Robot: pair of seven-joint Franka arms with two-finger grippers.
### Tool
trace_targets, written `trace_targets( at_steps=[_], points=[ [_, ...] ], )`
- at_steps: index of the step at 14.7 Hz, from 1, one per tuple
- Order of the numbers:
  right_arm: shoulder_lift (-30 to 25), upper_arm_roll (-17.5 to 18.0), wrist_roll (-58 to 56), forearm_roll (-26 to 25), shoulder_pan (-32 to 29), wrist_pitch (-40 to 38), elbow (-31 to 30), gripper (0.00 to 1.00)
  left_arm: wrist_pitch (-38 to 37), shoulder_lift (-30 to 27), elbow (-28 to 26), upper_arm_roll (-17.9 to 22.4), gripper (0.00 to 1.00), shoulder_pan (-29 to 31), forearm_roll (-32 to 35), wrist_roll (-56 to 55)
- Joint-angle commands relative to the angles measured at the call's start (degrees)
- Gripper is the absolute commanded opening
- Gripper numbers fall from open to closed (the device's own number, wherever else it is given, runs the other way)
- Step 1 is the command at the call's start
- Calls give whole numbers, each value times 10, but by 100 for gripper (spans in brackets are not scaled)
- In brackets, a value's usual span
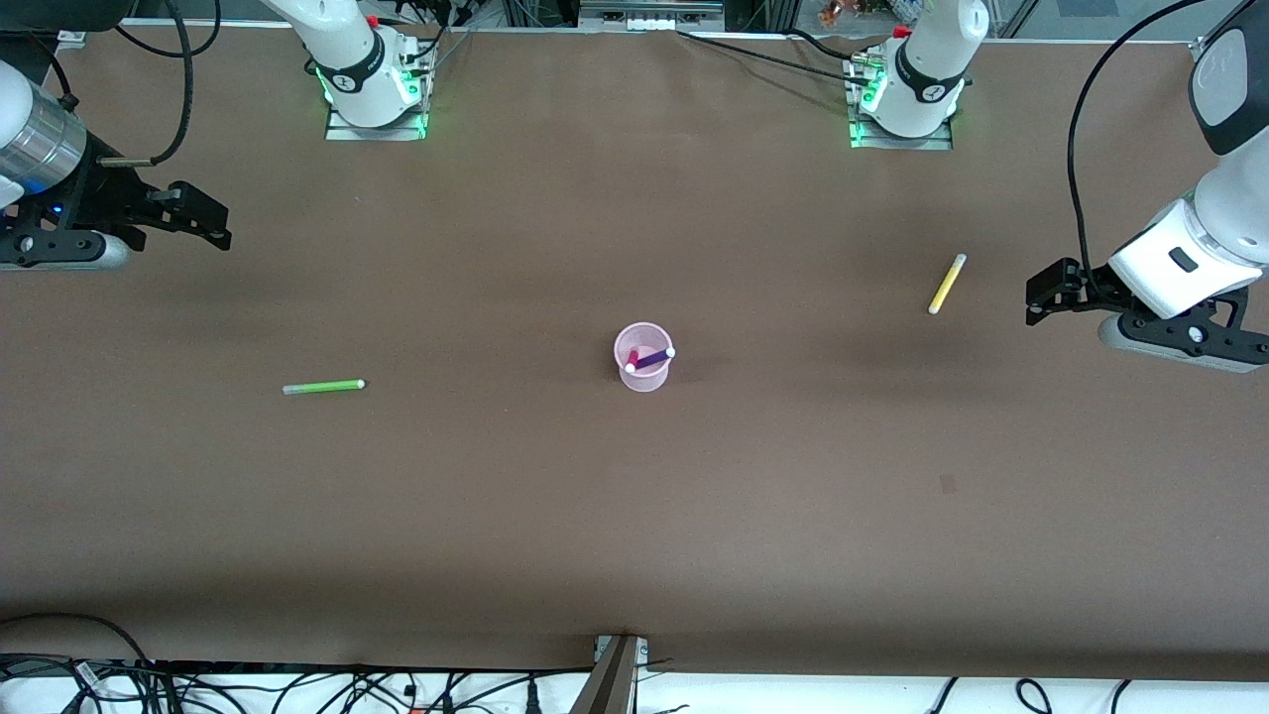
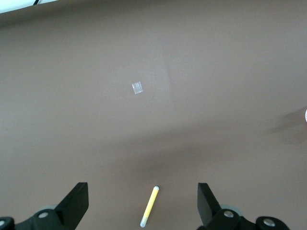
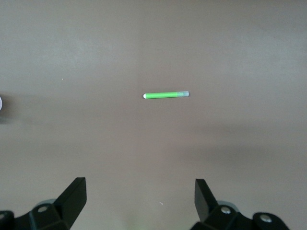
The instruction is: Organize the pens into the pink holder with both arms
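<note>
The pink holder [image 1: 642, 359] stands at the table's middle with a magenta-pink pen [image 1: 633, 359] and a purple pen [image 1: 654, 358] leaning inside it. A green pen [image 1: 323, 386] lies flat toward the right arm's end; it also shows in the right wrist view [image 3: 166, 95]. A yellow pen [image 1: 947, 284] lies flat toward the left arm's end; it also shows in the left wrist view [image 2: 149, 206]. My left gripper [image 1: 1041, 294] is open and empty, up beside the yellow pen. My right gripper [image 1: 203, 216] is open and empty, over the table's end.
A small pale scrap [image 2: 137, 87] lies on the brown table in the left wrist view. The arms' bases [image 1: 375, 89] stand along the farthest table edge. Cables hang off the nearest edge [image 1: 297, 689].
</note>
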Motion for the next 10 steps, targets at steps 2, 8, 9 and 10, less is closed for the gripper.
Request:
trace_targets(
  at_steps=[2, 8, 9, 10],
  points=[
    [8, 5, -5, -2, -8, -7, 17, 100, -8, -1, 9, -2, 100, 2, 5, 12],
    [8, 6, -4, -3, -5, -6, 20, 100, -8, -1, 9, -2, 100, 2, 5, 12],
    [8, 6, -5, -1, -5, -5, 20, 100, -8, -1, 9, -2, 100, 2, 5, 12],
    [9, 7, -5, 0, -6, -5, 20, 100, -8, -1, 9, -2, 100, 2, 5, 12]
  ],
)
